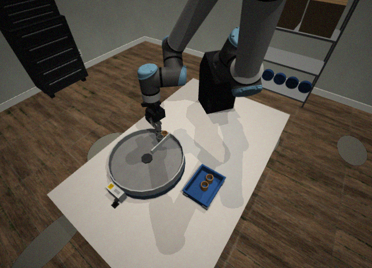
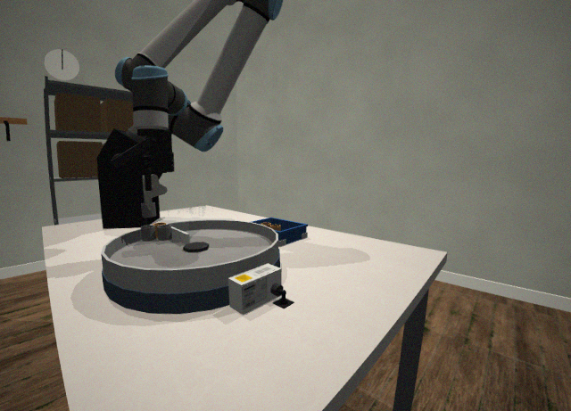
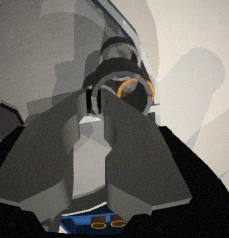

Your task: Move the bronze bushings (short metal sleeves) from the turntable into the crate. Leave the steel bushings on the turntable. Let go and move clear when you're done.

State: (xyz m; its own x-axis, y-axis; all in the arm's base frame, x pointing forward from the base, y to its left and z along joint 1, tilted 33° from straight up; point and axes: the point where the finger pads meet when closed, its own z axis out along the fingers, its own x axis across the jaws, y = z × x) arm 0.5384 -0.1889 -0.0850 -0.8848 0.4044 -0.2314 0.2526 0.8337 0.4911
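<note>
My gripper (image 1: 157, 128) (image 2: 148, 202) (image 3: 95, 91) is shut on the wall of a steel bushing (image 2: 148, 210) (image 3: 125, 73), held a little above the turntable (image 1: 132, 175) (image 2: 161, 277) (image 3: 25, 64). A bronze bushing (image 1: 164, 133) (image 3: 153, 90) stands below it on the turntable near the rim, partly seen through the held ring. Beside it a steel bushing (image 1: 160, 136) stands; the exterior view shows steel bushings (image 2: 146, 233) (image 2: 164, 232) there, partly hiding the bronze one. The blue crate (image 1: 196, 196) (image 2: 294, 232) holds two bronze bushings (image 1: 209, 181) (image 1: 204, 189).
A pale divider bar (image 1: 160, 143) (image 2: 180, 234) stands beside the bushings on the turntable. The turntable has a raised rim and a dark hub (image 1: 146, 158) (image 2: 195, 247). A grey control box (image 1: 116, 192) (image 2: 254, 289) sits against its outer side. The arm's black base stands behind.
</note>
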